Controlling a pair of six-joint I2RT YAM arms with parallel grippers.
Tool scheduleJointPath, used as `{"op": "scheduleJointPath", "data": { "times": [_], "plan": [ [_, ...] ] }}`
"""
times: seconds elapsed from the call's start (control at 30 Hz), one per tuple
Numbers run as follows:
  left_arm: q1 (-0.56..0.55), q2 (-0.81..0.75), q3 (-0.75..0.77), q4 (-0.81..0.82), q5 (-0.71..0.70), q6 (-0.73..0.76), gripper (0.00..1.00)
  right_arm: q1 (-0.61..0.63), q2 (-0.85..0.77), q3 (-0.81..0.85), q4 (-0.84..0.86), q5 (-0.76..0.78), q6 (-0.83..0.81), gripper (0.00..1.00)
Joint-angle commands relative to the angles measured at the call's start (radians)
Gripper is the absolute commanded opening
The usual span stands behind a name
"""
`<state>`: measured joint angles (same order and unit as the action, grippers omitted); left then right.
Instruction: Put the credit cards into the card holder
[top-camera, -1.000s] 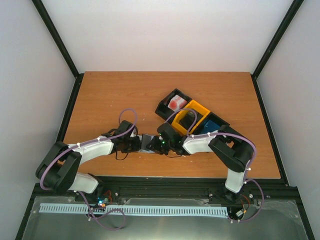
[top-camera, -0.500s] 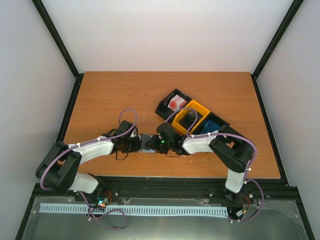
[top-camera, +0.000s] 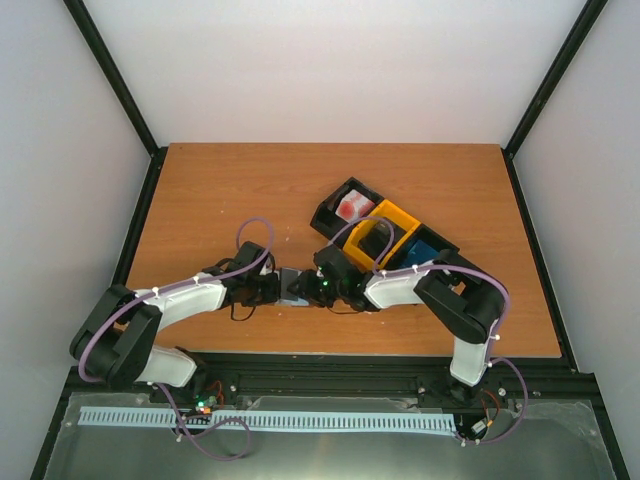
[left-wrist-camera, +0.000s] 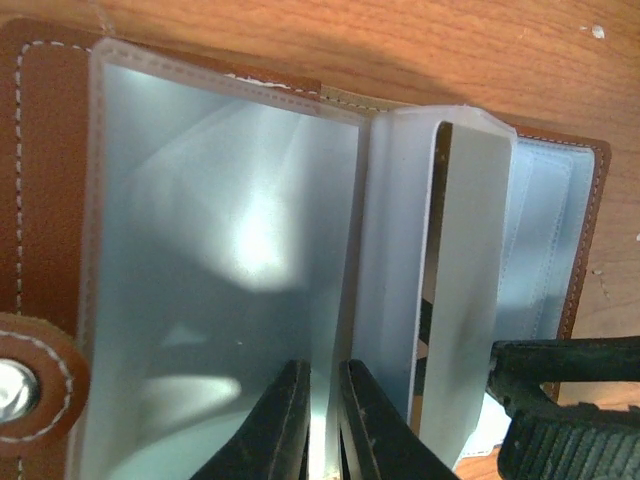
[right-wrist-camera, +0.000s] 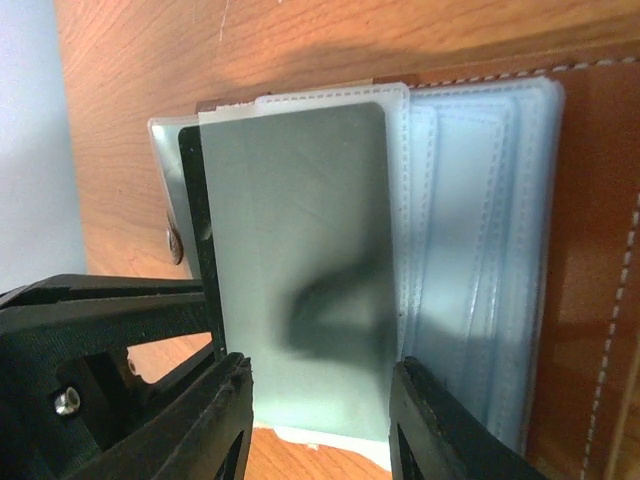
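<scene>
The brown card holder (top-camera: 293, 284) lies open on the table between both arms, its pale clear sleeves fanned out (left-wrist-camera: 230, 230). My left gripper (left-wrist-camera: 322, 375) is shut on one upright sleeve near the holder's spine. In the right wrist view, a dark grey credit card (right-wrist-camera: 300, 230) sits in a sleeve over the brown cover (right-wrist-camera: 590, 250). My right gripper (right-wrist-camera: 322, 368) stands open, its fingers either side of the card's near end. A blue card (top-camera: 425, 250) lies in the tray.
A black-and-yellow three-compartment tray (top-camera: 385, 218) stands just behind the right arm, with a red-and-white item (top-camera: 350, 207) in its far compartment. Both grippers crowd close together (top-camera: 305, 287) near the table's front edge.
My right gripper's jaws have spread apart from the dark card, leaving it in the sleeve. The left gripper has kept its pinch; the holder has shifted slightly left.
</scene>
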<state>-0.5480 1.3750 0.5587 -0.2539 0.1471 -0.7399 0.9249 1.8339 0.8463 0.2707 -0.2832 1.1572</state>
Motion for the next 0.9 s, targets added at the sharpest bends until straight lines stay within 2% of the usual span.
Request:
{"op": "scheduleJointPath", "data": {
  "times": [0.0, 0.27, 0.33, 0.5, 0.63, 0.87],
  "plan": [
    [0.0, -0.004, -0.011, -0.027, -0.023, 0.009, 0.1, 0.008, -0.007, -0.037, 0.144, -0.075, 0.045, 0.38],
    [-0.001, -0.006, -0.011, -0.031, -0.032, 0.005, 0.1, -0.009, -0.017, -0.11, 0.313, -0.115, 0.125, 0.44],
    [-0.001, -0.016, -0.006, -0.044, -0.045, 0.001, 0.1, -0.01, -0.025, -0.104, 0.27, -0.085, 0.106, 0.44],
    [0.0, -0.068, 0.029, -0.114, -0.085, 0.001, 0.12, -0.01, -0.07, -0.047, 0.011, 0.039, -0.006, 0.44],
    [0.0, -0.111, 0.053, -0.162, -0.127, -0.002, 0.14, -0.009, -0.078, -0.006, -0.127, 0.104, -0.056, 0.44],
    [0.0, -0.088, 0.051, -0.119, -0.083, 0.008, 0.14, -0.009, -0.029, 0.051, -0.197, 0.102, -0.088, 0.44]
  ]
}}
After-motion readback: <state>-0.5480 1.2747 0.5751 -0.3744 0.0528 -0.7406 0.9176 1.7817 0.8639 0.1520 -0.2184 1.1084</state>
